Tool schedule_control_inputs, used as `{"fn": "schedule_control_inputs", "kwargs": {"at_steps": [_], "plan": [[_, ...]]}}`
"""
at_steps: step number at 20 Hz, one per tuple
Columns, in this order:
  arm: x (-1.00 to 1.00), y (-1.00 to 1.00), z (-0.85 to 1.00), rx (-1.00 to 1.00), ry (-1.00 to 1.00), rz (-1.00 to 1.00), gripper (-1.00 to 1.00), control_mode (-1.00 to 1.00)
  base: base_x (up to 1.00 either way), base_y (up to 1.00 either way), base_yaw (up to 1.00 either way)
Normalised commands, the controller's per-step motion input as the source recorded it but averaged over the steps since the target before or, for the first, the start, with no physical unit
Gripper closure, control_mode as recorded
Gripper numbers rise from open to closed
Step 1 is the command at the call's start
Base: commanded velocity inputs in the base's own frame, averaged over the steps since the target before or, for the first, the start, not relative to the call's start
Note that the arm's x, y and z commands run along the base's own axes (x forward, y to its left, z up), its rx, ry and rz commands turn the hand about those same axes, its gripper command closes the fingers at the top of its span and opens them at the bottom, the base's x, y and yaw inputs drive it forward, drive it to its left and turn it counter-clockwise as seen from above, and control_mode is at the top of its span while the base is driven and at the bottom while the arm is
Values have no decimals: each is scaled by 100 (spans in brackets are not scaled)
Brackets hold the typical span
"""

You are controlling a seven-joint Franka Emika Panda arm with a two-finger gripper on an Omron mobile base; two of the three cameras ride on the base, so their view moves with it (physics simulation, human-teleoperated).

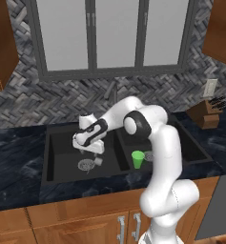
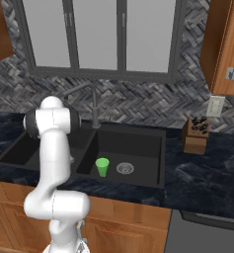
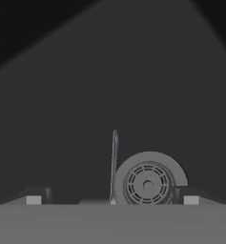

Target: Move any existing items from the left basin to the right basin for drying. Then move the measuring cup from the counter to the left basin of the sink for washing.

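Basically done: green tumbler (image 1: pixel 138 159) sat in right basin (image 1: pixel 190 147), measuring cup (image 1: pixel 98 161) just below the wide-open claw (image 1: pixel 87 150) in left basin (image 1: pixel 62 164); next, retract upward.

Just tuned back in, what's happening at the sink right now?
The gripper is down in the left basin, just above the measuring cup, which lies on the basin floor beside the steel drain. The hand view shows the cup's thin handle next to that drain, with the fingertips spread wide. The green tumbler stands upright in the right basin.
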Motion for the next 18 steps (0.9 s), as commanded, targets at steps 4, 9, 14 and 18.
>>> {"fn": "schedule_control_inputs", "kwargs": {"at_steps": [4,9,14,18], "plan": [[-2,5,40,-2,0,0,-100,-100,0,0,0],[-4,10,36,-2,0,0,-100,-100,0,0,0],[-7,11,34,-3,0,0,-100,-100,0,0,0],[-7,12,32,-3,0,0,-100,-100,0,0,0]]}}
